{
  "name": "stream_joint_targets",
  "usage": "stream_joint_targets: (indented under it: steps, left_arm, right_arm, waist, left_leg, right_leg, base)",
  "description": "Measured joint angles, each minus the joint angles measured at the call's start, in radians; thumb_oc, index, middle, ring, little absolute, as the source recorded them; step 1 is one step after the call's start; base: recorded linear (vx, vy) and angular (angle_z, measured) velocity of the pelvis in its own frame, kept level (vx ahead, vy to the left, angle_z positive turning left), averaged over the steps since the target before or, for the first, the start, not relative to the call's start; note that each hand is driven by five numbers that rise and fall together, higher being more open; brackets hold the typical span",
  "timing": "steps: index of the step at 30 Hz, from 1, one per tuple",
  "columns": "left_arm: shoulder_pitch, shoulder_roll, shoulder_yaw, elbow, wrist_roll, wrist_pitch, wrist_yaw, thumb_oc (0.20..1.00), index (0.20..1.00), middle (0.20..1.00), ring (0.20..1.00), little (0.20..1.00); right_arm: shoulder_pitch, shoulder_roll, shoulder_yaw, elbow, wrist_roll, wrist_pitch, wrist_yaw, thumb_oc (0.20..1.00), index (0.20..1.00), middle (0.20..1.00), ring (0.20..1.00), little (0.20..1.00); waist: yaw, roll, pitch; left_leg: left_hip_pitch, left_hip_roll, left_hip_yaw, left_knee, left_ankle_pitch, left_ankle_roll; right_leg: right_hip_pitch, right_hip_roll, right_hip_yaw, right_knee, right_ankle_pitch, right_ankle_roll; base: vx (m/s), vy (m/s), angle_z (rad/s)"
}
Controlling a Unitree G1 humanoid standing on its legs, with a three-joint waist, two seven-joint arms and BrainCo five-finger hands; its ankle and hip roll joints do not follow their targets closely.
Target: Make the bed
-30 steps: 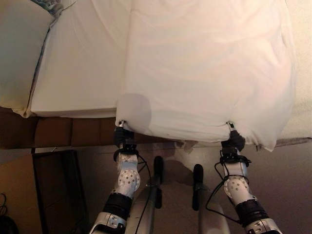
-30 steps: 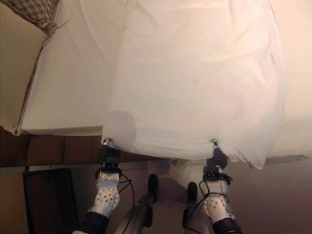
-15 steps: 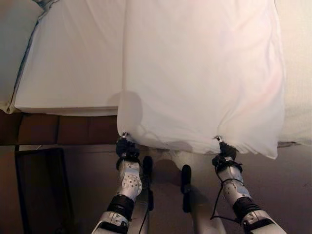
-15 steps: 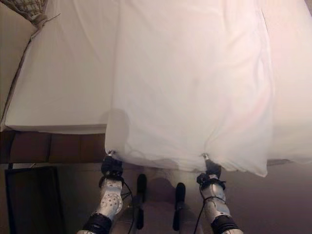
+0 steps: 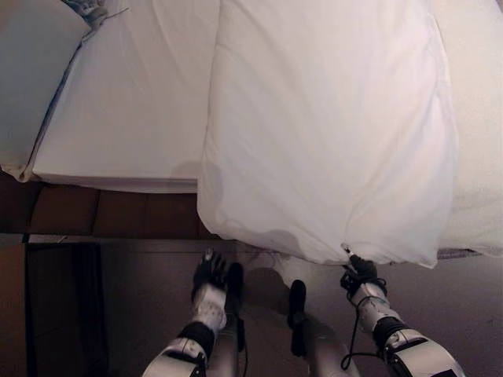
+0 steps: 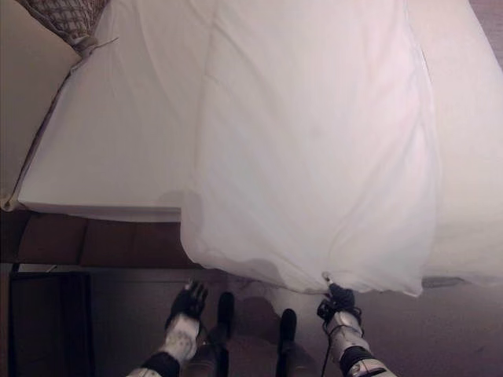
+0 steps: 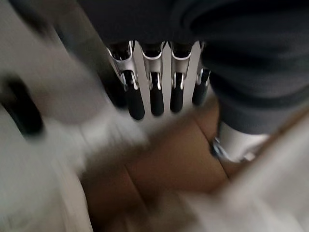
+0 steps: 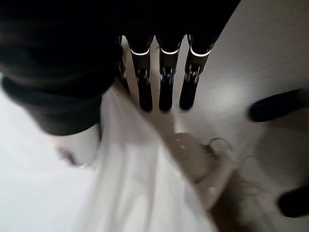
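Duvet white, puffy, overhanging bed edge; right robot hand opening at its hem; left robot hand spread, empty.

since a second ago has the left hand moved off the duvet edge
Yes. The left hand has dropped below the duvet hem, open over the floor, clear of the bed frame.

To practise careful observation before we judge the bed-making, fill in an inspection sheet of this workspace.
Surface: mattress under a white sheet, on a brown base.
Job's things: white duvet spread over the bed, near edge hanging over the side.
Clutter: pillow and patterned cloth, far left.
Hands: left hand open, below the duvet, apart from it; right hand opening at the duvet's near edge.
Cables: black cable looping from the robot's right wrist.
Surroundings: dark furniture beside the bed.
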Motion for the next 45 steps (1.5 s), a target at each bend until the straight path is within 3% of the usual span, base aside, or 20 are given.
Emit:
stream_joint_targets:
  steps: [4, 6, 10, 14, 16, 20, 23, 25, 27, 29, 30, 31, 36, 40, 41, 45]
  left_arm:
    - [0.037, 0.025, -0.023, -0.016, 0.024, 0.001, 0.002, 1.000, 1.000, 1.000, 1.000, 1.000]
    - [0.085, 0.069, -0.159, -0.144, 0.100, 0.023, -0.002, 1.000, 1.000, 1.000, 1.000, 1.000]
    - [0.155, 0.136, -0.306, -0.425, 0.163, 0.075, -0.001, 1.000, 1.000, 1.000, 1.000, 1.000]
    - [0.179, 0.240, -0.366, -0.593, 0.335, 0.143, -0.030, 1.000, 1.000, 1.000, 1.000, 1.000]
    - [0.183, 0.310, -0.384, -0.615, 0.458, 0.158, -0.112, 1.000, 1.000, 1.000, 1.000, 1.000]
    - [0.154, 0.425, -0.408, -0.592, 0.599, 0.152, -0.317, 1.000, 1.000, 1.000, 1.000, 1.000]
    - [0.037, 0.498, -0.568, -0.600, 0.651, 0.126, -0.486, 1.000, 1.000, 1.000, 1.000, 1.000]
    - [-0.030, 0.503, -0.616, -0.601, 0.642, 0.110, -0.548, 1.000, 1.000, 1.000, 1.000, 1.000]
    - [-0.153, 0.517, -0.700, -0.606, 0.611, 0.120, -0.677, 1.000, 1.000, 1.000, 1.000, 1.000]
    - [-0.231, 0.527, -0.742, -0.604, 0.583, 0.130, -0.723, 1.000, 1.000, 1.000, 1.000, 1.000]
    - [-0.331, 0.545, -0.810, -0.596, 0.559, 0.140, -0.760, 1.000, 1.000, 1.000, 1.000, 1.000]
    - [-0.387, 0.534, -0.799, -0.585, 0.547, 0.141, -0.780, 1.000, 1.000, 1.000, 1.000, 1.000]
    - [-0.556, 0.430, -0.722, -0.378, 0.533, 0.101, -0.720, 1.000, 1.000, 1.000, 1.000, 1.000]
    - [-0.670, 0.433, -0.619, -0.230, 0.575, 0.080, -0.619, 1.000, 1.000, 1.000, 1.000, 1.000]
    - [-0.705, 0.419, -0.590, -0.161, 0.602, 0.061, -0.584, 1.000, 1.000, 1.000, 1.000, 1.000]
    - [-0.757, 0.415, -0.587, -0.098, 0.658, 0.032, -0.489, 1.000, 1.000, 1.000, 1.000, 1.000]
  right_arm:
    - [0.069, 0.014, 0.031, 0.009, -0.004, 0.022, 0.029, 1.000, 1.000, 1.000, 1.000, 1.000]
    - [0.132, -0.007, 0.092, -0.082, -0.034, 0.029, 0.055, 1.000, 1.000, 1.000, 1.000, 1.000]
    - [0.190, -0.043, 0.159, -0.287, -0.071, 0.047, 0.077, 1.000, 1.000, 1.000, 1.000, 1.000]
    - [0.217, -0.112, 0.201, -0.481, -0.160, 0.051, 0.115, 1.000, 1.000, 1.000, 1.000, 1.000]
    - [0.230, -0.177, 0.211, -0.586, -0.207, 0.046, 0.154, 1.000, 1.000, 1.000, 1.000, 1.000]
    - [0.202, -0.254, 0.198, -0.615, -0.225, 0.021, 0.242, 1.000, 1.000, 1.000, 1.000, 1.000]
    - [0.145, -0.338, 0.271, -0.624, -0.218, 0.023, 0.364, 1.000, 1.000, 1.000, 1.000, 1.000]
    - [0.106, -0.343, 0.296, -0.615, -0.190, 0.024, 0.411, 1.000, 1.000, 1.000, 1.000, 1.000]
    - [0.024, -0.357, 0.364, -0.606, -0.136, 0.068, 0.487, 1.000, 1.000, 1.000, 1.000, 1.000]
    - [-0.031, -0.357, 0.398, -0.597, -0.104, 0.074, 0.511, 1.000, 1.000, 1.000, 1.000, 1.000]
    - [-0.102, -0.364, 0.450, -0.570, -0.079, 0.086, 0.530, 1.000, 1.000, 1.000, 1.000, 1.000]
    - [-0.153, -0.351, 0.451, -0.550, -0.060, 0.090, 0.535, 1.000, 1.000, 1.000, 1.000, 1.000]
    - [-0.344, -0.299, 0.442, -0.422, -0.018, 0.091, 0.500, 1.000, 1.000, 1.000, 1.000, 1.000]
    - [-0.549, -0.273, 0.410, -0.357, 0.003, 0.090, 0.436, 1.000, 1.000, 1.000, 1.000, 1.000]
    - [-0.622, -0.244, 0.407, -0.267, 0.017, 0.091, 0.417, 1.000, 1.000, 1.000, 1.000, 1.000]
    - [-0.728, -0.204, 0.408, -0.145, 0.019, 0.096, 0.377, 1.000, 1.000, 1.000, 1.000, 1.000]
  waist:
    - [0.001, 0.001, 0.000]
    - [0.000, 0.001, -0.001]
    - [-0.001, 0.004, -0.001]
    - [0.000, 0.013, -0.004]
    - [0.000, 0.022, -0.005]
    - [-0.001, 0.029, -0.010]
    - [0.000, 0.029, -0.010]
    - [-0.011, 0.029, -0.011]
    - [-0.020, 0.031, -0.012]
    - [-0.025, 0.031, -0.012]
    - [-0.025, 0.031, -0.010]
    - [-0.025, 0.031, -0.010]
    - [-0.027, 0.023, 0.017]
    - [-0.029, -0.002, 0.103]
    - [-0.034, -0.012, 0.124]
    - [-0.034, -0.024, 0.140]
  left_leg:
    - [0.002, 0.003, 0.000, 0.000, 0.004, -0.003]
    - [0.000, 0.004, 0.002, -0.012, 0.011, -0.005]
    - [-0.004, 0.005, 0.004, -0.040, 0.027, -0.009]
    - [-0.004, 0.006, 0.002, -0.043, 0.033, -0.004]
    - [-0.005, 0.004, 0.002, -0.043, 0.038, -0.004]
    - [-0.003, 0.006, 0.013, -0.046, 0.038, -0.004]
    - [-0.009, 0.004, 0.024, -0.048, 0.040, -0.002]
    - [-0.014, 0.002, 0.027, -0.045, 0.040, -0.002]
    - [-0.045, 0.003, 0.028, -0.038, 0.045, -0.002]
    - [-0.065, 0.002, 0.029, -0.034, 0.050, -0.002]
    - [-0.099, 0.002, 0.029, -0.015, 0.050, -0.002]
    - [-0.119, -0.002, 0.029, -0.013, 0.058, -0.004]
    - [-0.201, -0.011, 0.026, 0.048, 0.055, -0.011]
    - [-0.298, -0.011, 0.028, 0.133, 0.044, -0.020]
    - [-0.334, -0.010, 0.028, 0.175, 0.037, -0.025]
    - [-0.402, -0.006, 0.028, 0.257, 0.017, -0.025]
  right_leg:
    - [0.000, 0.000, 0.001, 0.005, 0.000, 0.000]
    - [-0.012, 0.000, 0.001, 0.009, 0.003, -0.004]
    - [-0.039, 0.000, 0.003, 0.027, 0.004, -0.005]
    - [-0.047, -0.002, 0.003, 0.044, -0.001, -0.010]
    - [-0.051, -0.003, 0.003, 0.053, -0.006, -0.013]
    - [-0.055, -0.003, 0.010, 0.051, -0.006, -0.014]
    - [-0.078, -0.003, 0.026, 0.069, -0.009, -0.010]
    - [-0.089, -0.002, 0.030, 0.079, -0.010, -0.010]
    - [-0.123, -0.001, 0.030, 0.095, -0.010, -0.010]
    - [-0.149, -0.001, 0.031, 0.109, -0.010, -0.010]
    - [-0.185, -0.002, 0.034, 0.132, -0.011, -0.012]
    - [-0.211, -0.003, 0.034, 0.148, -0.012, -0.013]
    - [-0.312, -0.018, 0.034, 0.258, -0.048, -0.020]
    - [-0.420, -0.023, 0.050, 0.353, -0.055, -0.041]
    - [-0.449, -0.024, 0.049, 0.380, -0.058, -0.047]
    - [-0.501, -0.029, 0.053, 0.430, -0.061, -0.058]
  base:
    - [0.01, 0.005, -0.01]
    - [0.02, 0.006, -0.05]
    - [0.01, -0.002, -0.02]
    - [0.00, -0.004, 0.01]
    - [0.02, 0.011, 0.01]
    - [0.01, 0.013, -0.06]
    - [-0.02, 0.019, -0.13]
    - [-0.06, 0.014, -0.08]
    - [-0.08, 0.007, 0.00]
    - [-0.07, 0.000, -0.01]
    - [-0.10, -0.003, -0.03]
    - [-0.14, 0.002, -0.01]
    - [-0.08, 0.022, 0.08]
    - [-0.07, 0.033, -0.03]
    - [-0.05, 0.030, 0.02]
    - [-0.04, 0.032, 0.01]
